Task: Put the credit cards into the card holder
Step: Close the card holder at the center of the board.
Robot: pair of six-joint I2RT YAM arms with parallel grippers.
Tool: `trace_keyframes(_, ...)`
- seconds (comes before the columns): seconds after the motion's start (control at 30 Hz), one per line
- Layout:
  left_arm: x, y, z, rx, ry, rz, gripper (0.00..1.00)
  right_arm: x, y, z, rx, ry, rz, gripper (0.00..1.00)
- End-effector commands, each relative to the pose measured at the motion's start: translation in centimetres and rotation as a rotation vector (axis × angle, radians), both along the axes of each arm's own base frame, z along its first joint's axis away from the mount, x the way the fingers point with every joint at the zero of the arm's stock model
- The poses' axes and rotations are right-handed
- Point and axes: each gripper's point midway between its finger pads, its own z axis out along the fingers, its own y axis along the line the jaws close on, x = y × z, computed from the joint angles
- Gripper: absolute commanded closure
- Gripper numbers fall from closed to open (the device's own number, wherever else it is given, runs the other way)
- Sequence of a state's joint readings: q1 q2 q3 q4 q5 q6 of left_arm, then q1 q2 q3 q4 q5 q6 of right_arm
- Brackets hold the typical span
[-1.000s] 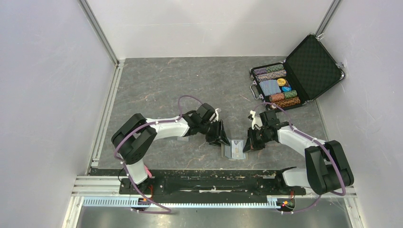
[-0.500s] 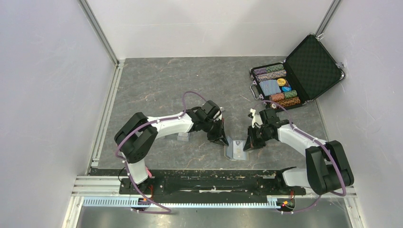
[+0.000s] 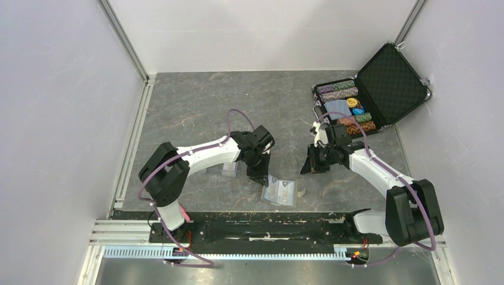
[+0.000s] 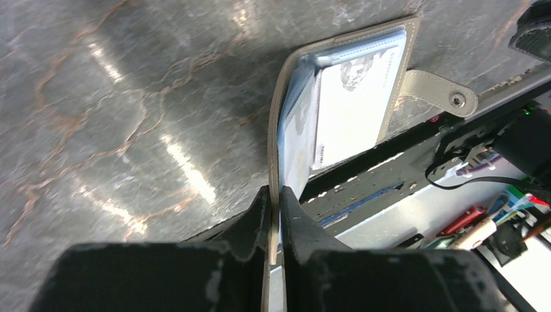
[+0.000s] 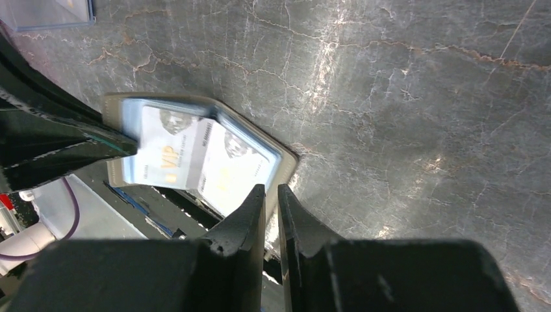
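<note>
Our left gripper point(image 4: 274, 195) has its jaws clenched on one flap of the card holder point(image 3: 280, 193) and tips it up, we think to fold it shut. The holder lies on the table point(image 3: 196, 107) near the front edge, with both credit cards point(image 5: 162, 159) tucked inside. Our right gripper point(image 5: 271, 192) hangs nearby, its jaws a crack apart and empty. A clear case point(image 3: 230, 169) sits close by. The chip case point(image 3: 356, 101) is far off.
</note>
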State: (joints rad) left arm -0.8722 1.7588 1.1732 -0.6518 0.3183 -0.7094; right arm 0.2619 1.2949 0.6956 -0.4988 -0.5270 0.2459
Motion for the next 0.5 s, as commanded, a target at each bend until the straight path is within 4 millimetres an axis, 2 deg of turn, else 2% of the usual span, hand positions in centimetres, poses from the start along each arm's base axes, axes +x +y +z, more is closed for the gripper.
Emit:
trace_keyframes(0.0, 0.9, 1.6, 2.4, 0.067, -0.092, -0.036, 0.86, 0.6, 0.5, 1.3, 0.027, -0.033, 0.002, 0.85)
trace_keyframes(0.17, 0.9, -0.5, 3.3, -0.015, -0.072, -0.047, 0.69, 0.5, 0.4, 1.1, 0.021, -0.03, 0.002, 0.85)
trace_keyframes(0.3, 0.5, -2.3, 3.6, -0.093, -0.043, -0.059, 0.61, 0.4, 0.4, 1.1, 0.019, -0.029, 0.004, 0.85)
trace_keyframes(0.47, -0.1, -3.9, 3.9, -0.154, -0.025, -0.074, 0.56, 0.4, 0.3, 1.1, 0.018, -0.029, 0.004, 0.84)
